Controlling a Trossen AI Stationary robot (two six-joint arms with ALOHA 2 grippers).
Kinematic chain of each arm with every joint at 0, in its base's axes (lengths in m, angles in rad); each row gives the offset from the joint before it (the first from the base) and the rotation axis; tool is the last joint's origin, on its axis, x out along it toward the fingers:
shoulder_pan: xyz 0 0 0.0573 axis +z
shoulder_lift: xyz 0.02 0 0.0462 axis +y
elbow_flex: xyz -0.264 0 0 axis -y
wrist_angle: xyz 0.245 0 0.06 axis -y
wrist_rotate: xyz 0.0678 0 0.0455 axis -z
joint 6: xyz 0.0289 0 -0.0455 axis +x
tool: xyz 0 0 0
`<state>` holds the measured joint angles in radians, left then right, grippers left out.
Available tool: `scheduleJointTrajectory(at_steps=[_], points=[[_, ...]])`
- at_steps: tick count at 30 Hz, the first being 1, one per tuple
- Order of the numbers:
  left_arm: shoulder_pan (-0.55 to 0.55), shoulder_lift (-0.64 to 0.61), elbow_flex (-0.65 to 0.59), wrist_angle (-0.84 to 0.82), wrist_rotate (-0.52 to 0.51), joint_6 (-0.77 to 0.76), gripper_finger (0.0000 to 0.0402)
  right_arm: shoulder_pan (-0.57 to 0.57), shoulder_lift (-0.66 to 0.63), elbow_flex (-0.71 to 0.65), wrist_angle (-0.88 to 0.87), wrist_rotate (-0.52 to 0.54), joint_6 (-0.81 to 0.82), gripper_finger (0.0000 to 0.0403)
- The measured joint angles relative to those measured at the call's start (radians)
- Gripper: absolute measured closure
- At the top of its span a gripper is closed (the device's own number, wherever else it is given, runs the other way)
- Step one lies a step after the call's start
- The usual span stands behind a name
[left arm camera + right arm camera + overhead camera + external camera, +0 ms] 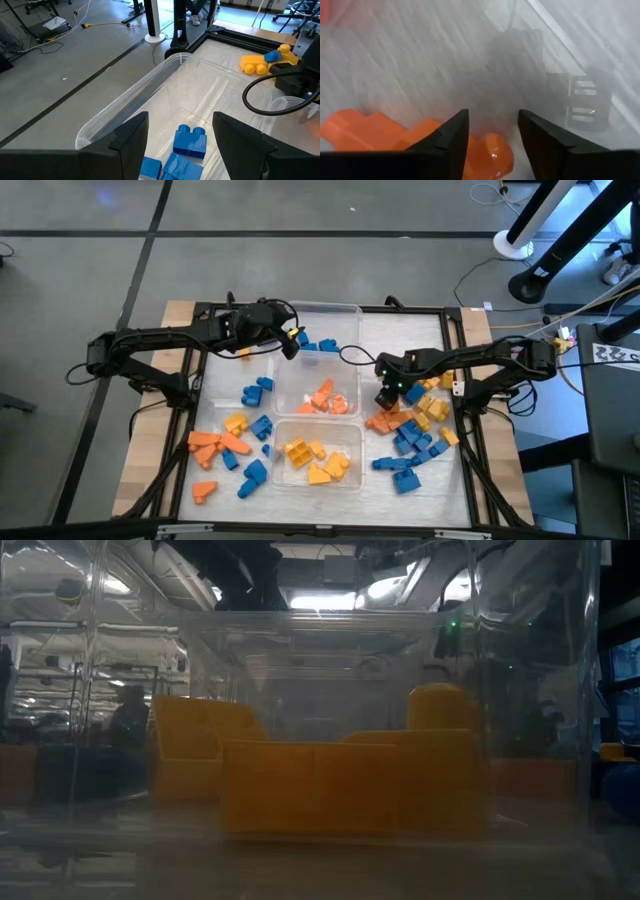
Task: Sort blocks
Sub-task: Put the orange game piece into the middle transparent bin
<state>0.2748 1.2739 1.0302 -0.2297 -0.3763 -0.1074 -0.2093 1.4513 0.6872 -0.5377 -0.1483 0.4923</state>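
Above glossy orange blocks (490,155), the right tool (492,145) gapes over frosted plastic

High view straight down; low view level, close behind tub (400,720) wall

arms: two, dark, jointed | right arm (500,360): green light near wrist | fingers (131,137): dark, wedge-shaped
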Motion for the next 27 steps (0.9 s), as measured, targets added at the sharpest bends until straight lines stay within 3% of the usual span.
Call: scheduleJointTrajectory(at_steps=[4, 12, 20, 27], points=[[0.000, 0.000, 0.000, 0.000, 0.000, -0.002, 0.0192, 0.000, 0.000, 0.059, -0.062, 0.050, -0.087, 0.0226], [0.000, 0.000, 0.000, -0.001, 0.000, -0.002, 0.0192, 0.057, 0.000, 0.216, -0.364, 0.100, -0.187, 0.0226], [0.000, 0.000, 0.000, 0.000, 0.000, -0.002, 0.0192, 0.242, 0.000, 0.236, -0.395, 0.061, -0.185, 0.0226], [0.000, 0.000, 0.000, 0.000, 0.000, -0.002, 0.0192, 0.335, 0.000, 0.236, -0.398, 0.214, -0.147, 0.0226]])
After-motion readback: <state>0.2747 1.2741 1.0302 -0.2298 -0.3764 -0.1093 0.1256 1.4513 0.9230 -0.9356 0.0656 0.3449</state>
